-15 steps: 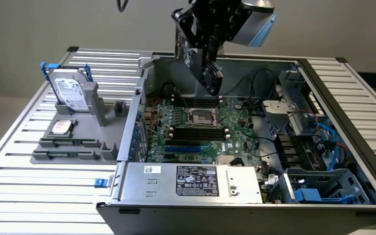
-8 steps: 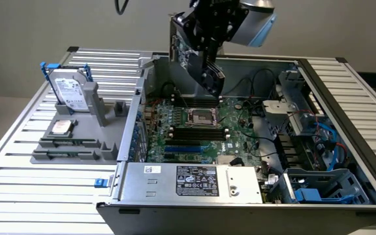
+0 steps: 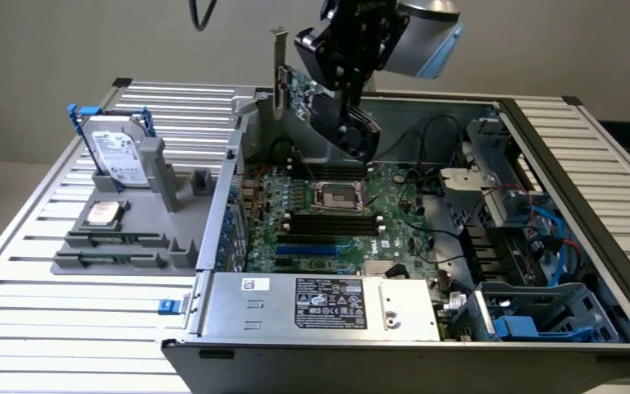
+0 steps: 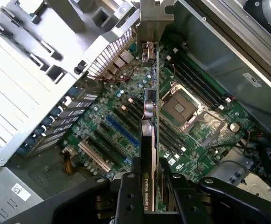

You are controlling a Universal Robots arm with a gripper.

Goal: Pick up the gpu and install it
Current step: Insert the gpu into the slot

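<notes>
**A:** Wide shot: the slatted table (image 3: 30, 271) carries the open computer case (image 3: 577, 164), which takes up the centre and right of the exterior view.

**B:** And down inside it is the green motherboard (image 3: 326, 213), lying flat on the case floor.

**A:** Now the gpu (image 3: 296, 92)! It's upper centre of the frame, up in the air above the board, silvery bracket pointing to the upper left.

**B:** The end effector (image 4: 149, 175) is clamped right on it. On the wrist view there's a black finger (image 4: 136, 186) pressed against each face of the card.
</notes>
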